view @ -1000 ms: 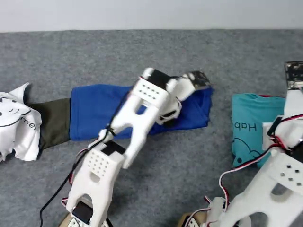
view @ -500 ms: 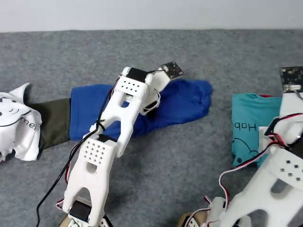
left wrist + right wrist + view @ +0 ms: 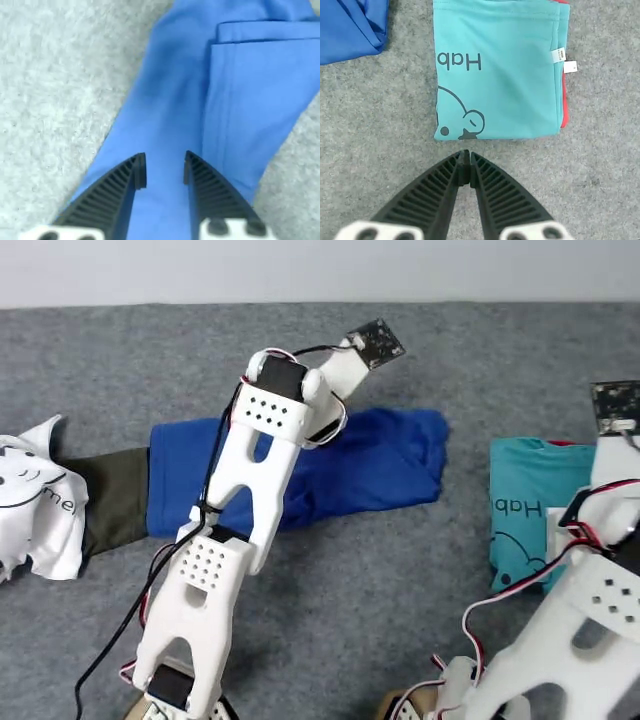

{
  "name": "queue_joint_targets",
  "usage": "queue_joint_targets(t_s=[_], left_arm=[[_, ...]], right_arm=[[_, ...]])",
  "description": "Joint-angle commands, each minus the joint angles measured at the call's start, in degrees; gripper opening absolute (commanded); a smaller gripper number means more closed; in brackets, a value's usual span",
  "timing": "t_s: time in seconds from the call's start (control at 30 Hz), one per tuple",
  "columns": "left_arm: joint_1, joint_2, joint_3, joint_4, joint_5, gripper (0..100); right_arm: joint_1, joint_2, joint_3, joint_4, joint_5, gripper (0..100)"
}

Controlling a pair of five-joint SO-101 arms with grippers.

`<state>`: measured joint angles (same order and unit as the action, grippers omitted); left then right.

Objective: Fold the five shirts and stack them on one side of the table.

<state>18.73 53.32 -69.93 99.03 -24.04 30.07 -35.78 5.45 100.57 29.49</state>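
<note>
The left gripper hangs with its jaws a little apart and empty above the blue cotton shirt, which lies as a long strip in the middle of the grey carpeted table. The right gripper, jaws pressed together, is just beside the folded teal shirt, which is stacked on a red one. Two shirts seem done. The blue one needs finishing, and the dark olive shirt and the crumpled white printed shirt wait.

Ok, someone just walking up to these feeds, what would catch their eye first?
Probably the blue shirt sprawled across the middle of the table, with the left gripper open above it. Then the folded teal shirt on the right side, a red shirt edging out under it, the right gripper shut nearby. A crumpled white shirt lies at the far left.
</note>
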Motion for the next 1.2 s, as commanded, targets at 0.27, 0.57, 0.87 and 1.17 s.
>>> queue_joint_targets(t_s=[0.27,0.57,0.87,1.17], left_arm=[[-14.7,-22.7,27.2,1.7,14.2,7],[-32.5,-22.6,37.7,0.9,17.1,20],[-39.1,-12.7,32.7,-0.7,16.9,20],[-49.2,-1.6,24.5,-1.5,13.5,20]], right_arm=[[0.5,-1.4,-0.2,2.2,-0.6,1.6],[0.5,-0.7,-0.1,2.2,-0.4,1.5],[0.5,-0.7,-0.1,2.1,-0.3,1.5],[0.5,-0.7,-0.1,2.1,-0.2,1.5]])
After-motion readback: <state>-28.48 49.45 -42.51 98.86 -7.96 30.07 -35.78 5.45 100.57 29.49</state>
